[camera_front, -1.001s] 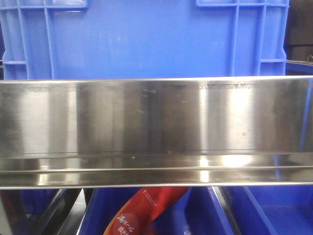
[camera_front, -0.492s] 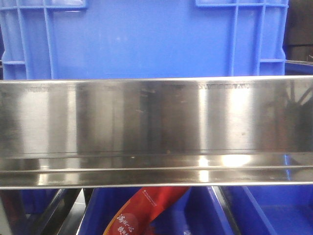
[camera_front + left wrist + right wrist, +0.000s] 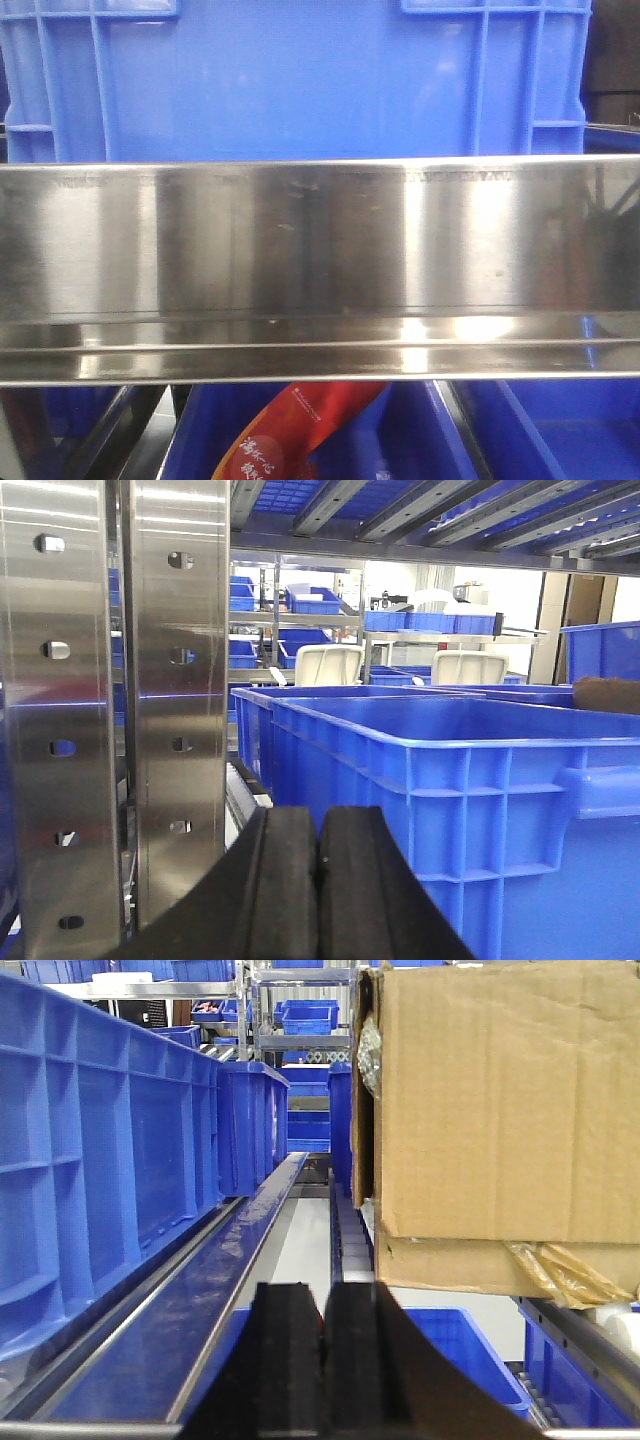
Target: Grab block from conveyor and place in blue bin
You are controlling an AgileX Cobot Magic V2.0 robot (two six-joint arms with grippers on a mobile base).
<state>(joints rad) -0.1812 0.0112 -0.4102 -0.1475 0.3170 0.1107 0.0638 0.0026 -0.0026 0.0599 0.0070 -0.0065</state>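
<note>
Blue plastic fills much of every view: the blue bin [image 3: 300, 80] stands behind a brushed steel rail [image 3: 320, 260] that crosses the front view from edge to edge, and its ribbed wall rises above the rail's top edge. No block shows in any of the three views, so where it lies cannot be told. Below the rail, a red packet [image 3: 290, 435] with printed characters lies in a lower blue bin [image 3: 400, 440]. In the left wrist view the left claw [image 3: 318, 875] has its two black pads pressed together with nothing between them, and it sits low between a perforated steel upright [image 3: 110, 700] and a large blue crate [image 3: 450, 800]. In the right wrist view the right claw [image 3: 322, 1350] is likewise closed on nothing, pointing along a long blue channel [image 3: 200, 1300] with blue crates [image 3: 100, 1160] on one side and a cardboard box [image 3: 500, 1110] on the other.
</note>
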